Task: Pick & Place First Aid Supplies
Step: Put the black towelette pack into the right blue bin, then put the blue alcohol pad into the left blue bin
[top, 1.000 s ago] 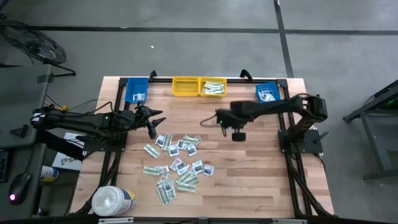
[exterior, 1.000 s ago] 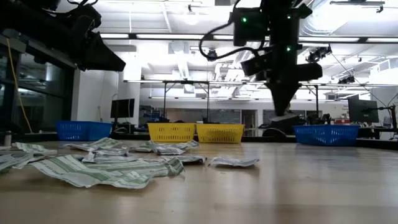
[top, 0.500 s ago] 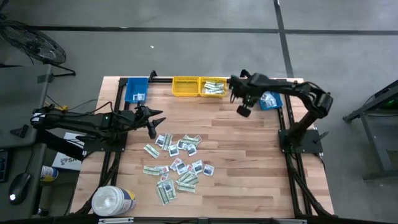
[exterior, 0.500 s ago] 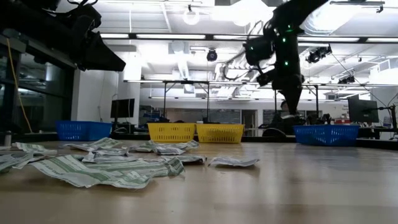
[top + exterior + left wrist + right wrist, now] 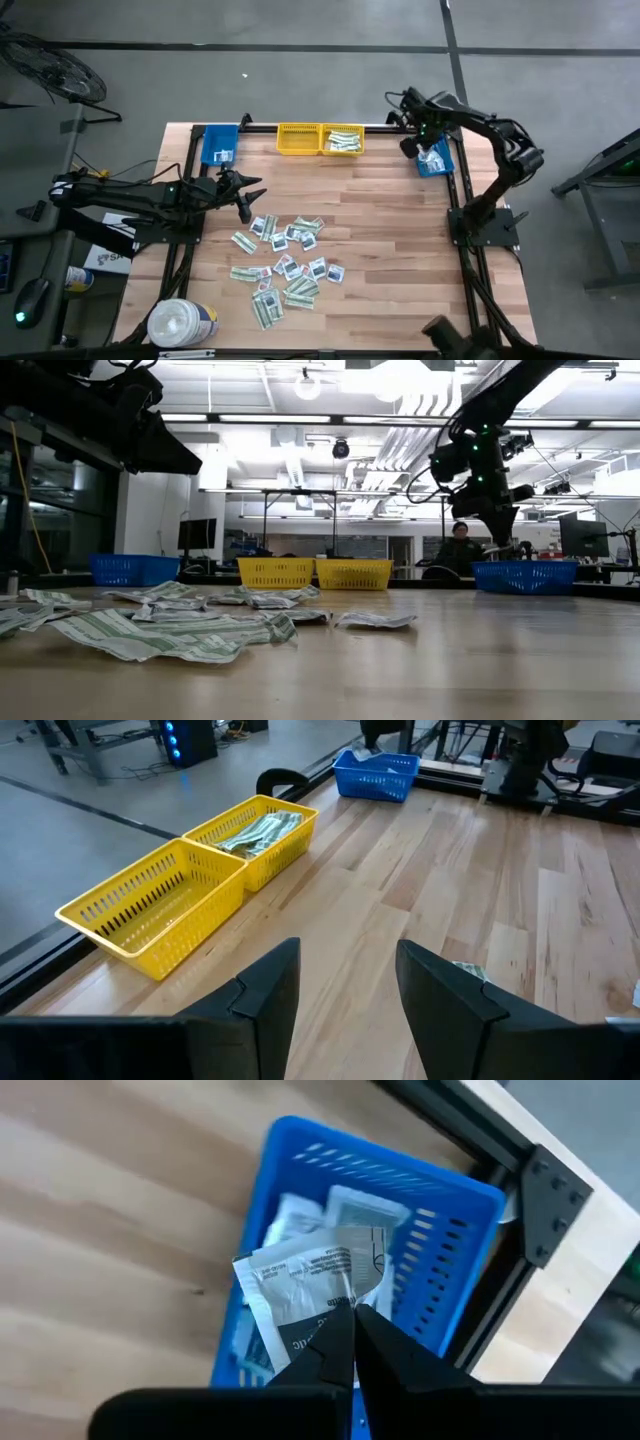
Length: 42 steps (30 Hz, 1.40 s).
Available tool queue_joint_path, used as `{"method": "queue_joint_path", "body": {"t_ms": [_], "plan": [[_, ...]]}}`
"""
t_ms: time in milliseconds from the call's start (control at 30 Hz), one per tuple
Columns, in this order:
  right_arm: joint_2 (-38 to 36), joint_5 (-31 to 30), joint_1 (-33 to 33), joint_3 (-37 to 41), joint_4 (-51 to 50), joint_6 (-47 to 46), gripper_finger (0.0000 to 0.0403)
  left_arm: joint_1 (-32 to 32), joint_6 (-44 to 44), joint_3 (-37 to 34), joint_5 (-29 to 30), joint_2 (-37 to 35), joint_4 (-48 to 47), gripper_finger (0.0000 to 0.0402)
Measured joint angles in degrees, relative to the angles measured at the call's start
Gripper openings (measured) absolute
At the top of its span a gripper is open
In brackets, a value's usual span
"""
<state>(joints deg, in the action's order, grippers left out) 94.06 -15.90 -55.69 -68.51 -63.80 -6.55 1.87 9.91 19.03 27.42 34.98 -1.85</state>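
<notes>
Several first aid supplies (image 5: 285, 262), pale green strips and small white squares, lie scattered flat on the wooden table (image 5: 390, 270); the low view shows them at the near left (image 5: 170, 625). My right gripper (image 5: 420, 148) hangs over the blue bin (image 5: 437, 160) at the far right, shut on one white packet (image 5: 305, 1285) with a dark mark. More packets lie in that bin (image 5: 300, 1140). My left gripper (image 5: 250, 195) waits open just left of the pile, nothing between its fingers (image 5: 345, 970). My right gripper pinches the white packet by one edge (image 5: 335, 1308) between its two fingers. The fingers come from above, pointing steeply down. The packet reaches out past the fingertips, lifted clear above the blue bin's inside.
Two yellow bins (image 5: 298, 140) (image 5: 343, 140) stand at the far edge, the right one holding green strips. A second blue bin (image 5: 220, 145) is at the far left. A big white tub (image 5: 183, 322) sits at the near left corner. A person shows beyond the table (image 5: 460, 545).
My right gripper has swung from over the table's middle toward the far right corner, and now hangs over the blue bin there. Its wrist has rolled on the way. The pile on the table and my left gripper have kept still.
</notes>
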Motion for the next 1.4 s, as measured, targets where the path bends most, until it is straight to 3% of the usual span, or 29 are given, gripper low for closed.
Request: {"method": "queue_joint_path", "body": {"t_ms": [500, 967, 1400], "plan": [[2.32, 1.78, -3.69, -0.02, 1.55, -1.88, 0.002, 0.0, 0.76, 0.02, 0.0, 0.0, 0.02, 0.0165], [4.25, 3.11, -3.69, -0.02, 0.79, -0.79, 0.011, 0.01, 0.7, 0.02, 0.0, 0.0, 0.0, 0.0165], [4.15, 18.31, -1.53, -0.02, 0.43, 4.64, 0.0118, 0.02, 0.68, 0.02, 0.0, 0.0, -0.02, 0.0165]]}}
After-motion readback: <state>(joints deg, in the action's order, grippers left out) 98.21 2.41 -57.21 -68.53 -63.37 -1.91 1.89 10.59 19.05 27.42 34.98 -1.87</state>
